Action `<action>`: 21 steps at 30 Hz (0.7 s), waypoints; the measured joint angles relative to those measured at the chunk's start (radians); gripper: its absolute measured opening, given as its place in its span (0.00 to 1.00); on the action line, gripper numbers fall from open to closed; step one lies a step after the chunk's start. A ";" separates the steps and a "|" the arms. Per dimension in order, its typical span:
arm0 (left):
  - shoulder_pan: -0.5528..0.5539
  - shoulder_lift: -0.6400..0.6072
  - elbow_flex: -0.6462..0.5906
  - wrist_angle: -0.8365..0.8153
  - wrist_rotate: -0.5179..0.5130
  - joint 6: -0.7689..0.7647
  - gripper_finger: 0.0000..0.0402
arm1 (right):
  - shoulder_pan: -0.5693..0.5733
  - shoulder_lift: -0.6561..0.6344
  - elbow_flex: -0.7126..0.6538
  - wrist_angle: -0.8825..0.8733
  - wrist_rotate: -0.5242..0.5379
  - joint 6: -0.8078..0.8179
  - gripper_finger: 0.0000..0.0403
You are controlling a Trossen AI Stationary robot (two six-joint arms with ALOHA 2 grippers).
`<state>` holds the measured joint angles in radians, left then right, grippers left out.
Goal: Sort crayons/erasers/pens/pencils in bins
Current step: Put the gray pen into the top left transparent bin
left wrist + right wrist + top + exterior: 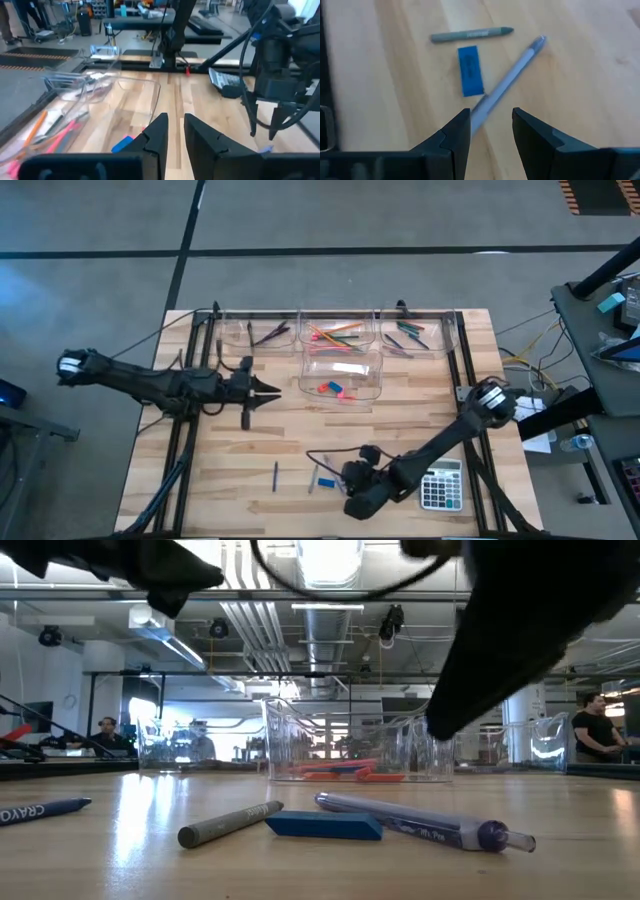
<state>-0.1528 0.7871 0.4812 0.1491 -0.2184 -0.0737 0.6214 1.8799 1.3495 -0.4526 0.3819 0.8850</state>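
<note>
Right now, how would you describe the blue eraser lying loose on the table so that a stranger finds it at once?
Start at the grey calculator on the table's near edge, then go to the right gripper beside it. Just beyond its jaws lies the blue eraser, between a grey-green crayon and a slim pen. It is the only short, flat block there.

the right gripper [491, 131] hangs over the wooden table [580, 85], fingers [454, 137] parted with a pen [512, 72] running out from between them. a blue eraser [470, 70] lies just beside the pen, a grey crayon [471, 34] just past it
</note>
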 joint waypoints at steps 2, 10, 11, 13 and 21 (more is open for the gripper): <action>0.000 0.048 0.000 0.027 0.000 0.001 0.12 | -0.004 0.021 0.007 0.021 -0.005 0.013 0.34; -0.001 0.133 0.020 0.047 0.047 0.017 0.12 | -0.010 0.088 0.029 0.077 -0.042 0.059 0.34; -0.001 0.134 0.027 0.047 0.048 0.027 0.12 | -0.010 0.099 0.032 0.079 -0.054 0.048 0.34; -0.001 0.129 0.035 0.057 0.049 0.031 0.12 | -0.010 0.121 0.039 0.081 -0.064 0.043 0.34; 0.000 0.096 0.041 0.053 0.049 0.062 0.12 | -0.008 0.168 0.043 0.076 -0.052 0.092 0.34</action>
<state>-0.1528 0.8829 0.5224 0.2023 -0.1689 -0.0112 0.6132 2.0476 1.3930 -0.3762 0.3295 0.9769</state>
